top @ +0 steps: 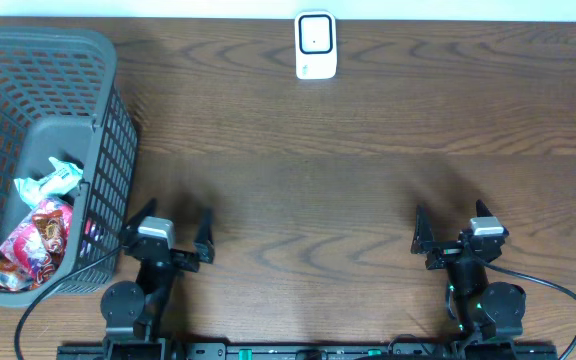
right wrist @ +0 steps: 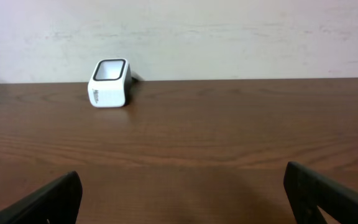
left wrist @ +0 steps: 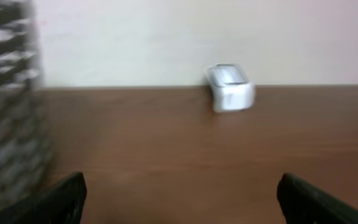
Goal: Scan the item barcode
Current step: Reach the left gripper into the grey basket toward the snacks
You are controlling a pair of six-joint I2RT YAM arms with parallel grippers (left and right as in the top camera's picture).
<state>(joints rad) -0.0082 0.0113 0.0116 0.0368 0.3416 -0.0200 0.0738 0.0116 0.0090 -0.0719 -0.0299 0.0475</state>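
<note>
Jaws on the left arm [top: 154, 258] and right arm [top: 471, 258] stand released and empty over the table [top: 368, 150], while the snack packets [top: 36, 238] lie inside the basket [top: 108, 120] at left, well apart from the scanner [top: 315, 45] at the far edge.

Brown grain worktop [top: 368, 150], white scanner [top: 316, 45], grey basket [top: 108, 150].
The worktop is dark brown with wavy wood grain. The scanner at its far edge has a black-framed window. The basket at the left edge is a grey lattice holding a red and pink packet [top: 36, 240] and a white and green wrapper [top: 48, 182]. My left hand [top: 171, 222] and right hand [top: 452, 222] are black.
</note>
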